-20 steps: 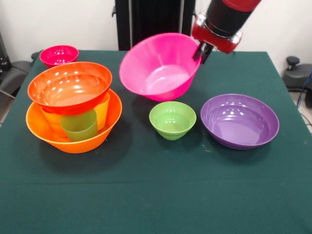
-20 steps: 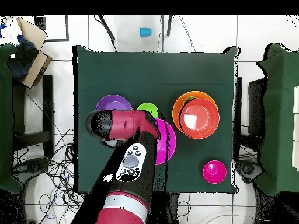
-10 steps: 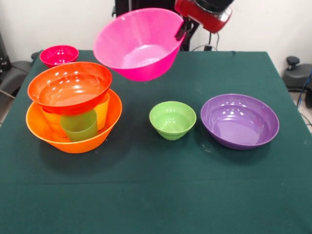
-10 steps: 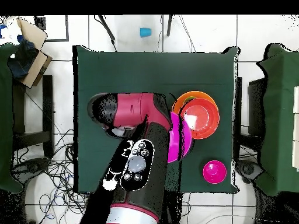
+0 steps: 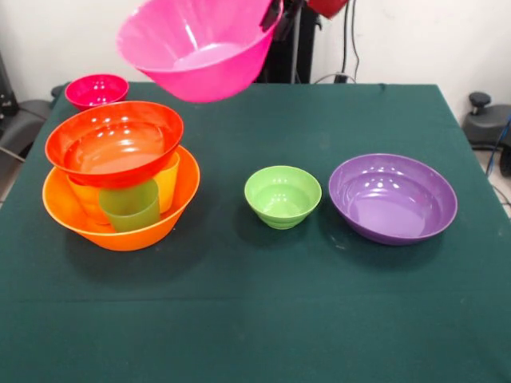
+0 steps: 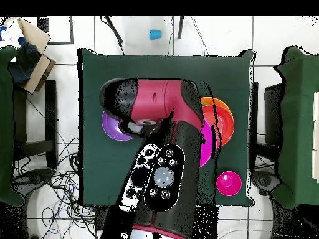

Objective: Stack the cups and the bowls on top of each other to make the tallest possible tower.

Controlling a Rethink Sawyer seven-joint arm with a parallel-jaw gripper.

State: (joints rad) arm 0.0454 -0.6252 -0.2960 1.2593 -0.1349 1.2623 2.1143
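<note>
The tool (image 5: 275, 14) was pinching the rim of the large pink bowl (image 5: 196, 49) at the top edge of the front view, only its dark fingers and part of its red housing showing there. The bowl hung tilted, well clear of the surface (image 5: 263, 319), with its open side turned toward the camera.

Over the preceding second the bowl had been lifted off the surface from a spot just behind the light green bowl (image 5: 283, 195) and carried higher and sideways toward the tower (image 5: 120, 179). It now hung above and behind the tower, not yet centred over it.

The tower consisted of the large orange bowl (image 5: 120, 227) as base, holding a green cup (image 5: 130, 206) and a yellow cup (image 5: 168, 179), with the wide red-orange bowl (image 5: 114, 142) resting on the cups.

The light green bowl, the purple bowl (image 5: 393, 198) and the small crimson bowl (image 5: 97, 90) remained separate on the surface and unmoved. In the overhead view the arm (image 6: 163, 143) covered most of the pink bowl and part of the tower.

Judgement: the transport step was under way. The next move would call for centring the pink bowl over the red-orange bowl and levelling it before lowering, since a tilted release could tip the cups beneath.
</note>
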